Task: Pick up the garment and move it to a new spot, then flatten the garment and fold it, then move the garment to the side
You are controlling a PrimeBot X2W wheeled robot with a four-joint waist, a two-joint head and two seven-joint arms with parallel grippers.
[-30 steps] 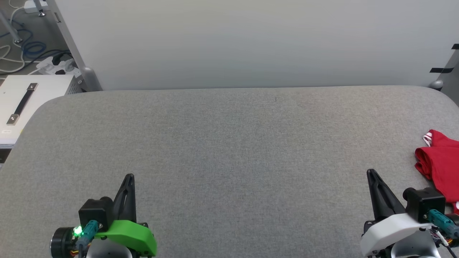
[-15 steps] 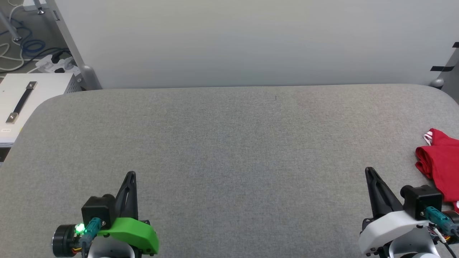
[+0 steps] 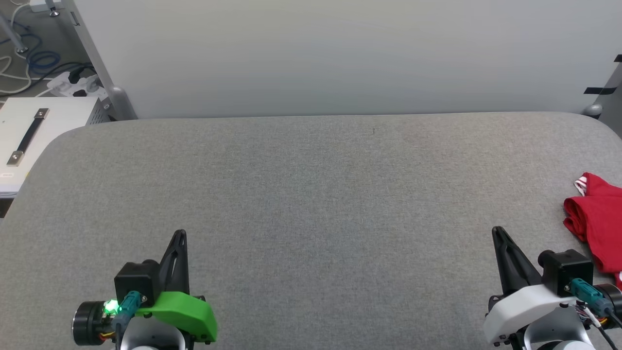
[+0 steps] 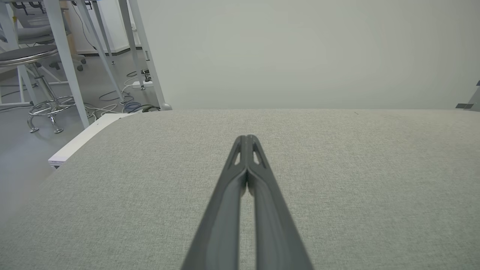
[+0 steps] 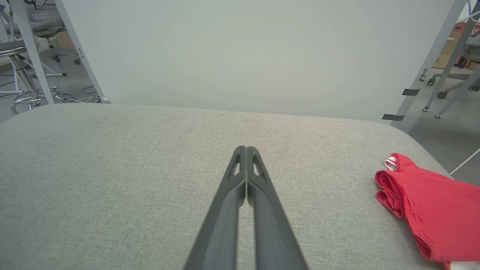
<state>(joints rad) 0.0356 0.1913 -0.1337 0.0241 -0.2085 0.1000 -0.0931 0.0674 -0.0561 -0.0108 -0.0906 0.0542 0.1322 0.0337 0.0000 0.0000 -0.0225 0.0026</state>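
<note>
Slightly higher than a second ago sits everything in the head view, the camera having tipped a little, while nothing on the grey padded table (image 3: 311,184) has itself shifted. Both the left gripper (image 3: 181,233) at 7 o'clock and the right gripper (image 3: 495,229) at 5 o'clock have their dark fingers pressed together, holding nothing. The garment (image 3: 597,221), a red bundle with a bit of striped trim showing, lies bunched at the table's 3 o'clock edge, near the right gripper but apart from it.
</note>
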